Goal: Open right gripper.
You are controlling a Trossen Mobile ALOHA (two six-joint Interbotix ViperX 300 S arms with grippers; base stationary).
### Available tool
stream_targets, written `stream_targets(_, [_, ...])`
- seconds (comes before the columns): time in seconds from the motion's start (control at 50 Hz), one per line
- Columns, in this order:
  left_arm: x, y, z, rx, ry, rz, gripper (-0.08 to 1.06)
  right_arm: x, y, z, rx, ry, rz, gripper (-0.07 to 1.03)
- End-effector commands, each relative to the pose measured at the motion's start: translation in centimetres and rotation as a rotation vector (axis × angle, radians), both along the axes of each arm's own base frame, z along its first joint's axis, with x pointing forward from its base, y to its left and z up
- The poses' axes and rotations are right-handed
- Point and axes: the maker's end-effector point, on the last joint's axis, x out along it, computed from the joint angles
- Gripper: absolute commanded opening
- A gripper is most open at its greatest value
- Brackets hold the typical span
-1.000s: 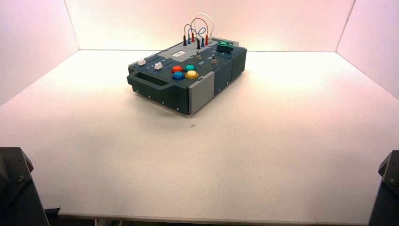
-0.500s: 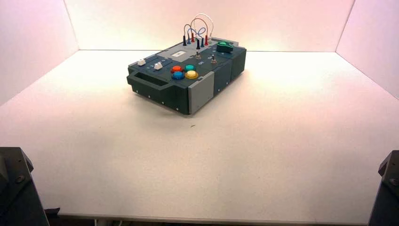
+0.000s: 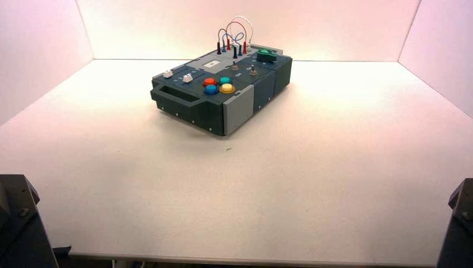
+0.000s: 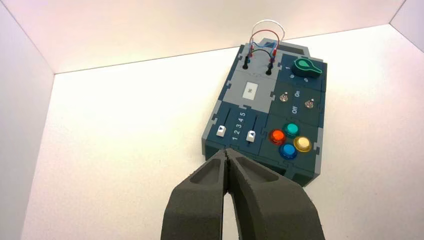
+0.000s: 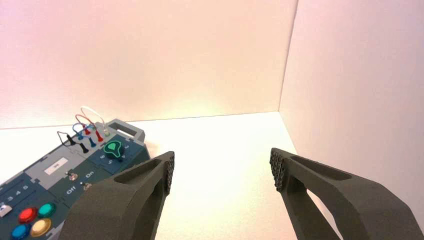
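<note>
The dark box [image 3: 220, 92] stands turned at the back middle of the white table. It bears four round buttons [image 3: 218, 85], two white sliders [image 4: 235, 133], two toggle switches [image 4: 296, 100], a green knob [image 3: 266, 54] and looped wires [image 3: 234, 39]. My right gripper [image 5: 222, 170] is open wide and empty, held over bare table to the right of the box, far from it. My left gripper [image 4: 228, 152] is shut and empty, short of the box's near end. Both arms are parked at the table's front corners [image 3: 17, 223].
White walls close in the table at the back and both sides. The right wall [image 5: 360, 80] stands close beside my right gripper. A small dark speck [image 3: 228, 149] lies on the table in front of the box.
</note>
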Motion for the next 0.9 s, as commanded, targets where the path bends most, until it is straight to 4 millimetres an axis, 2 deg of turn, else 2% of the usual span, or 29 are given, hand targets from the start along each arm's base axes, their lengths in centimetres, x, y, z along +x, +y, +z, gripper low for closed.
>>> stream_targets(0.02, [0.49, -0.05, 1.54, -0.008, -0.036, 0.002, -0.03, 0.27, -0.09, 0.45, 0.005, -0.008, -0.005, 0.99])
stream_targets(0.9, [0.50, -0.05, 1.52, -0.008, -0.037, 0.003, -0.03, 0.30, 0.07, 0.29, 0.016, -0.008, 0.001, 0.99])
